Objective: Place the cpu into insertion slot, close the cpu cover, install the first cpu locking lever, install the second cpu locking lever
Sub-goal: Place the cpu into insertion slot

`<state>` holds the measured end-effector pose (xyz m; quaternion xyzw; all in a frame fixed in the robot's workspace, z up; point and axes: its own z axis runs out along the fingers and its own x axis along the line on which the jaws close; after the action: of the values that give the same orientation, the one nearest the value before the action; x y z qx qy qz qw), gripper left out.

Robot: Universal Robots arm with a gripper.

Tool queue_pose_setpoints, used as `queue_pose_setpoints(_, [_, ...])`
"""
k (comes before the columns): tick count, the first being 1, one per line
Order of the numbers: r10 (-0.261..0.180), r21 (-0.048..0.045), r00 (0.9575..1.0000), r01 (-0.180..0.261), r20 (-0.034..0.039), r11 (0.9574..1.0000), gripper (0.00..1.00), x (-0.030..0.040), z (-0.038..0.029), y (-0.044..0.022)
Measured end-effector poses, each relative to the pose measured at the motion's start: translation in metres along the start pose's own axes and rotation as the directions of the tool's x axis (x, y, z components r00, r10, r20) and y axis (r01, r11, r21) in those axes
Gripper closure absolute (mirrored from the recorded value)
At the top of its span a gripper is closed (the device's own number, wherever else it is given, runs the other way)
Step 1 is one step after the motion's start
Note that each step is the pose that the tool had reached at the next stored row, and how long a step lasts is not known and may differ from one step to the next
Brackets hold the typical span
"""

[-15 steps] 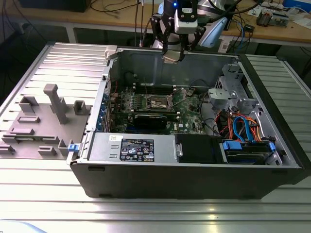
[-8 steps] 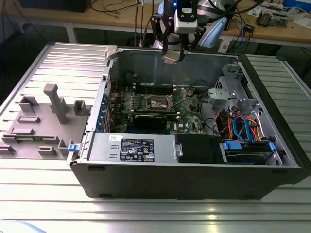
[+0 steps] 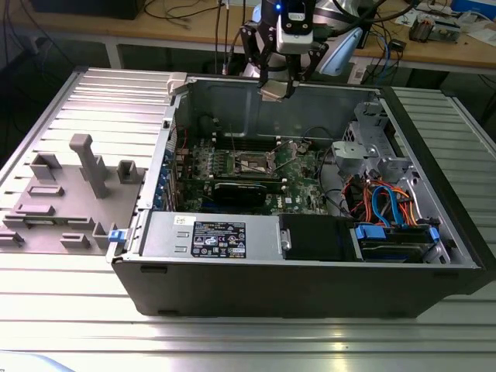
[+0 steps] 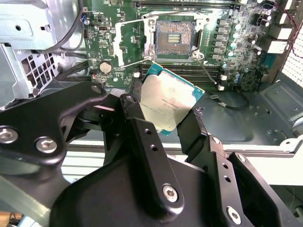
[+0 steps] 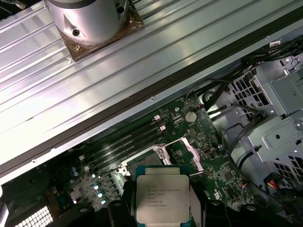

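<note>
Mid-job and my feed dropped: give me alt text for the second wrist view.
The gripper clamps a square, silver-topped cpu chip by two opposite sides, holding it in the air over the open computer case. Beyond it, on the green circuit board, sits the square socket, empty and uncovered.

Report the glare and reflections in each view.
Exterior view: a blue light glows on the arm, and the ribbed table shines pale. Second wrist view: the chip held in the hand shows a soft sheen. First wrist view: bright streaks run along the table's ribs.
</note>
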<state>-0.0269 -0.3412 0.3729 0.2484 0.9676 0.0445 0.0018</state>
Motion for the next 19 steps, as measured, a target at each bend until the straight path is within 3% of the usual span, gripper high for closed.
queue_pose_setpoints(12, [0.009, -0.0002, 1.0000, -0.009, 0.0008, 1.0000, 0.46, 0.0000, 0.0000, 0.0000])
queue_pose_setpoints(19, [0.045, -0.0010, 0.9990, -0.045, 0.0039, 0.9990, 0.46, 0.0006, 0.0000, -0.0003])
